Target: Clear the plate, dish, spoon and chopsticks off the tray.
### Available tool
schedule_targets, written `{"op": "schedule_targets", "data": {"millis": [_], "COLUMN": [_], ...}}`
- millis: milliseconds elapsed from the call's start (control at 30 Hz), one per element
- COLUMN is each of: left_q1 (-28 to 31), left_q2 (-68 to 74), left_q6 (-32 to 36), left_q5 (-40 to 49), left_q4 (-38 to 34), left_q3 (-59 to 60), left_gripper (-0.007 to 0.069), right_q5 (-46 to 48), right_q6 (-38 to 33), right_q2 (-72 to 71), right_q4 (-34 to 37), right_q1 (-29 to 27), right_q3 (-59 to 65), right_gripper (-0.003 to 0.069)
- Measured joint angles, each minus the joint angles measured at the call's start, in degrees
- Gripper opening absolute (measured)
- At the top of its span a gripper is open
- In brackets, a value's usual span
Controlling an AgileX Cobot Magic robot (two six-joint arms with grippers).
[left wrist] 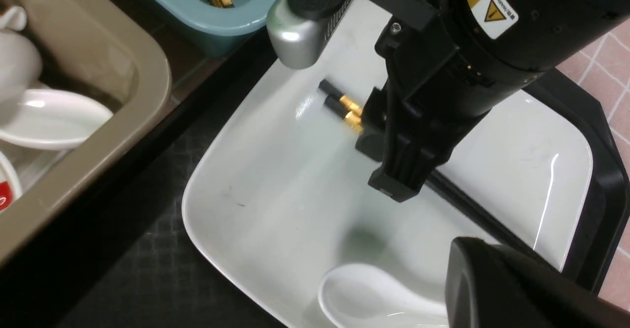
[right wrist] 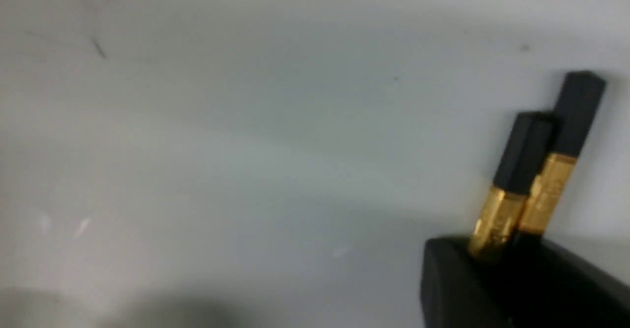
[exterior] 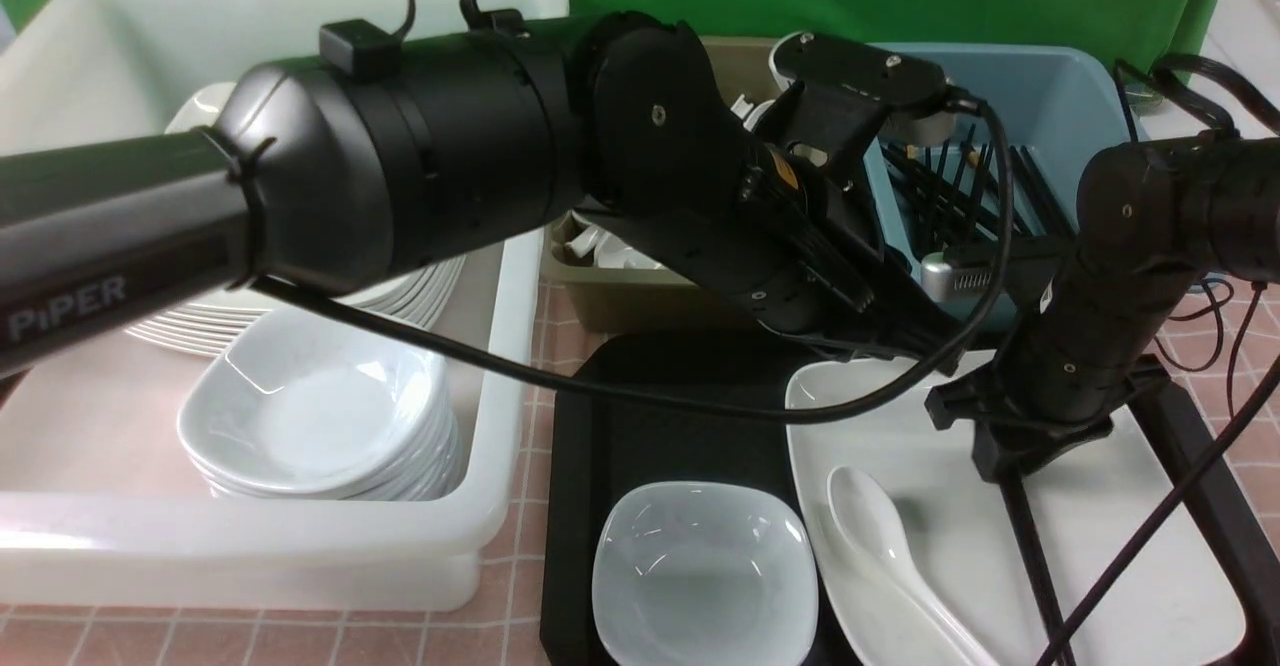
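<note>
The black tray [exterior: 640, 426] holds the small white dish [exterior: 700, 576] at its front and the large white plate [exterior: 1100, 546] on its right side. The white spoon [exterior: 880, 526] lies on the plate, bowl pointing away from me. The black chopsticks [exterior: 1035, 556] lie side by side on the plate, their gold-banded ends [left wrist: 339, 104] toward the bins. My right gripper [exterior: 1010, 461] points down onto the plate and is closing on the chopsticks [right wrist: 536, 170] just behind the gold bands. My left gripper [exterior: 935, 351] hovers shut and empty over the plate's far edge, near the right one.
A big white tub [exterior: 490, 506] on the left holds stacked plates [exterior: 420, 291] and stacked dishes [exterior: 310, 416]. Behind the tray stand an olive bin [exterior: 620, 301] with spoons and a blue bin [exterior: 1040, 106] with chopsticks. The left arm's cable [exterior: 700, 406] sags over the tray.
</note>
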Motion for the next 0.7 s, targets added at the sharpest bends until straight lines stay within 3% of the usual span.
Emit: {"op": "schedule_targets", "data": {"millis": [300, 467, 633, 700], "left_q1": [0.00, 0.00, 0.00, 0.00], "left_q2": [0.00, 0.00, 0.00, 0.00], "left_q6": [0.18, 0.18, 0.18, 0.18], "left_q5": [0.34, -1.53, -9.83, -15.45], "left_q4": [-0.12, -0.11, 0.63, 0.85], "left_q3": [0.00, 0.00, 0.00, 0.00], "left_gripper": [-0.0003, -0.0003, -0.0003, -0.0003], "right_q5": [4.76, 8.37, 2.04, -4.56], "right_q6": [-3.49, -6.84, -7.61, -7.61], "right_q2": [-2.44, -11.91, -19.64, -21.03], "right_q4": [0.37, 3.44, 4.00, 4.21], "right_q1": [0.00, 0.00, -0.68, -2.06], "right_q3": [-0.18, -0.43, -1.39, -2.62], "right_gripper": [0.0181, 0.0181, 0.0181, 0.0181]}}
